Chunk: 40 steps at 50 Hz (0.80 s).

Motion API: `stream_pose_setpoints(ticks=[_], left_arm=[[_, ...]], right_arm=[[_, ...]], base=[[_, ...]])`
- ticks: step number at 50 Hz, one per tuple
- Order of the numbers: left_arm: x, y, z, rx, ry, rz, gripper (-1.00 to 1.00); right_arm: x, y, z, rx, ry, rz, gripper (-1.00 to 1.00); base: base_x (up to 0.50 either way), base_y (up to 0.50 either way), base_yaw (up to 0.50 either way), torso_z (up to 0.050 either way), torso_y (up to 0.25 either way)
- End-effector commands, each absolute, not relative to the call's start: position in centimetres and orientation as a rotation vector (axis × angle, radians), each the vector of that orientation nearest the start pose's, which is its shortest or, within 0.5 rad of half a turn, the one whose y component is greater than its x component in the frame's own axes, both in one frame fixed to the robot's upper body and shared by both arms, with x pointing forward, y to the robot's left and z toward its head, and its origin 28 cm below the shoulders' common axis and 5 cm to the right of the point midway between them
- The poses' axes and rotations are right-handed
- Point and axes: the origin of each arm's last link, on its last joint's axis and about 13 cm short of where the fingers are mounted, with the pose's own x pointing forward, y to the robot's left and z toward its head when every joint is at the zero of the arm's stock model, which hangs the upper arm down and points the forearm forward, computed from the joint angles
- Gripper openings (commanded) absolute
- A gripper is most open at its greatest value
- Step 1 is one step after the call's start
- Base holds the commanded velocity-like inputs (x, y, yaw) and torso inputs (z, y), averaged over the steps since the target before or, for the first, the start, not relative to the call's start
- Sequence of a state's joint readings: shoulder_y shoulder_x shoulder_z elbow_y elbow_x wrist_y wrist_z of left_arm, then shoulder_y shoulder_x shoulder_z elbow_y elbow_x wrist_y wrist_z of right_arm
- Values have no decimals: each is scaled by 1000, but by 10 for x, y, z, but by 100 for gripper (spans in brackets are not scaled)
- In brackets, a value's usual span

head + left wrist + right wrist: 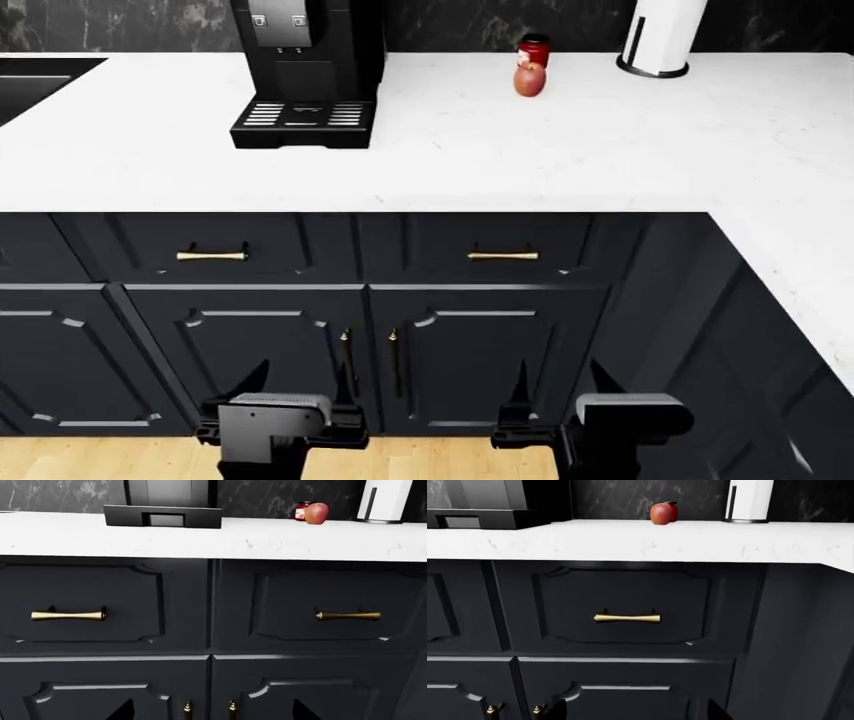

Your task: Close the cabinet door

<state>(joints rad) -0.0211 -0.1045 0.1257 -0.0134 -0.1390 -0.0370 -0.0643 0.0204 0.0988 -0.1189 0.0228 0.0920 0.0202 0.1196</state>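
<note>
Two dark cabinet doors, the left door (247, 360) and the right door (487, 360), stand under the drawers, their thin brass handles (344, 362) side by side at the middle seam. Both look flat against the frame in the head view; I see no gap. My left gripper (296, 392) hangs open in front of the left door, nothing between its fingers. My right gripper (561, 390) is open in front of the right door, also empty. The left wrist view shows my left gripper (213, 712) facing the handles (187, 710); in the right wrist view my right gripper (637, 712) faces the right door (627, 697).
Two drawers with brass pulls (211, 255) (503, 256) sit below the white counter (601, 150). On it stand a black coffee machine (307, 70), an apple (529, 80), a red jar (534, 46) and a paper towel holder (661, 35). A side cabinet run (761, 350) comes forward at the right.
</note>
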Motion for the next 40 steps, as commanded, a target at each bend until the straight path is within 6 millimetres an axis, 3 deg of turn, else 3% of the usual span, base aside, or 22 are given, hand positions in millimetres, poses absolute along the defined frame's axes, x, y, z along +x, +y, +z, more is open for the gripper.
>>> stream_pose_setpoints(ticks=[1, 10, 20, 28, 36, 40], left_arm=[[217, 207, 27, -35, 11, -65, 100], [227, 214, 100, -103, -141, -59, 100], [245, 220, 193, 3, -343, -77, 100], [259, 228, 271, 47, -470, -50, 100], [269, 227, 348, 80, -576, -37, 100], [274, 227, 374, 102, -615, -13, 100]], right_arm=[[214, -98, 28, -15, 1, 1, 100], [219, -103, 122, -95, -175, -59, 100], [233, -115, 226, -270, -393, -192, 100], [245, -120, 301, -180, -539, -95, 100], [259, -114, 359, -249, -631, -90, 100], [261, -111, 379, -272, -652, -71, 100]], base=[[0, 0, 0, 50, 0], [0, 0, 0, 50, 0], [0, 0, 0, 50, 0], [0, 0, 0, 50, 0], [0, 0, 0, 50, 0], [0, 0, 0, 50, 0]])
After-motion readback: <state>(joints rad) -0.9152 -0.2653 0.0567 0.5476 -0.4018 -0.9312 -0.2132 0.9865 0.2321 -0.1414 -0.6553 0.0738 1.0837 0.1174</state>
